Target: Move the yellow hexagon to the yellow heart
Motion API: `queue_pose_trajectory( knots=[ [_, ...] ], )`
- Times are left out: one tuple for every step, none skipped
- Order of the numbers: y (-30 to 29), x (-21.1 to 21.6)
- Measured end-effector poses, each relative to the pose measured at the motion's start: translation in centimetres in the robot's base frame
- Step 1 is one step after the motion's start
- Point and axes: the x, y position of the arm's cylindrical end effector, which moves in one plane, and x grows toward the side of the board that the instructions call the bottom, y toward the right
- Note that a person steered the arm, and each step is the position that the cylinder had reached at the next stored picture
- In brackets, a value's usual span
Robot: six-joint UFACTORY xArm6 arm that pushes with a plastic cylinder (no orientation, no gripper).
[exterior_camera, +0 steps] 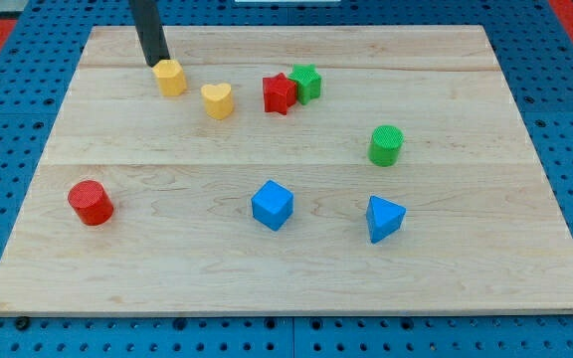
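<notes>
The yellow hexagon (171, 77) lies near the view's top left of the wooden board (167, 259). The yellow heart (218, 100) lies just right of it and slightly lower, a small gap between them. My tip (155, 64) comes down from the view's top and sits right at the hexagon's upper left edge, touching or nearly touching it.
A red star (279, 93) and a green star (306, 83) sit together right of the heart. A green cylinder (386, 145) is at the right. A red cylinder (91, 203) is at the lower left. A blue cube (272, 205) and a blue triangular block (384, 219) lie lower down.
</notes>
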Motion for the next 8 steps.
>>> queue_pose_trajectory(
  knots=[
    [0.7, 0.1],
    [1.0, 1.3],
    [1.0, 1.9],
    [0.6, 1.2],
    [-0.1, 2.2],
    [-0.5, 4.8],
    [-0.5, 6.0],
    [-0.1, 6.0]
  ],
)
